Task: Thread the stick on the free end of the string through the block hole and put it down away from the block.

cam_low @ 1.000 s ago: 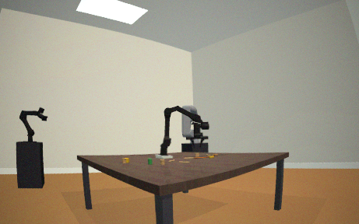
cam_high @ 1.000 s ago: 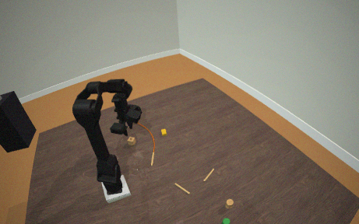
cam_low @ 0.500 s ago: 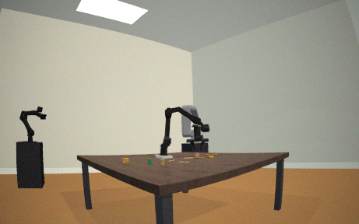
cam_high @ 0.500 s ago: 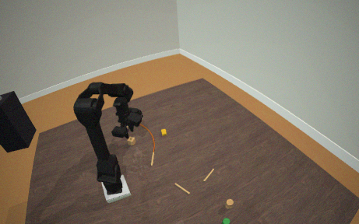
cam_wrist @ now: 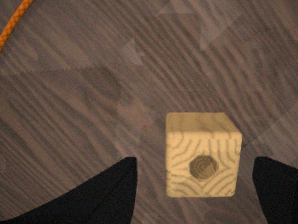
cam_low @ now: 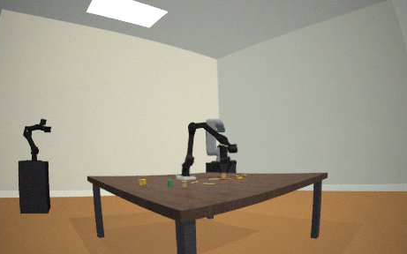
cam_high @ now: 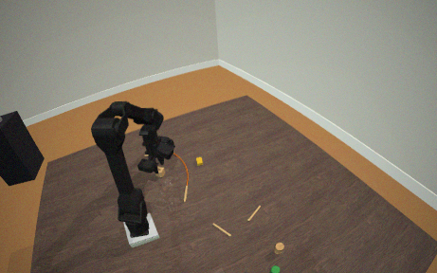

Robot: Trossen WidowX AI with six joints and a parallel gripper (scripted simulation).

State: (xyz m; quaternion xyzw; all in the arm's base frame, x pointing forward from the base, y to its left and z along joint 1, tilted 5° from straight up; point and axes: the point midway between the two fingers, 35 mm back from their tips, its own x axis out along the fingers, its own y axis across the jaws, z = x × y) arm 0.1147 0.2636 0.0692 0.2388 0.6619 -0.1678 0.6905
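Note:
The wooden block (cam_high: 161, 172) (cam_low: 223, 175) (cam_wrist: 202, 185) sits on the table with its round hole facing up toward the wrist camera. My gripper (cam_high: 155, 168) (cam_wrist: 196, 168) is partly open and low over the block. In the wrist view the block appears between the two fingertips, with a gap on each side. The orange string (cam_high: 188, 174) (cam_wrist: 14, 24) curves over the table beside the block. The thin stick (cam_high: 185, 193) on its free end lies on the table. The string's other end passes behind the gripper in the top view, where the button cannot be made out.
A yellow object (cam_high: 199, 161) lies beyond the string. Two loose sticks (cam_high: 222, 229) (cam_high: 254, 213), a tan cylinder (cam_high: 279, 247) (cam_low: 184, 183) and a green object (cam_high: 275, 269) (cam_low: 169, 183) are farther off. A yellow piece (cam_low: 143, 182) stands at the left in the exterior view.

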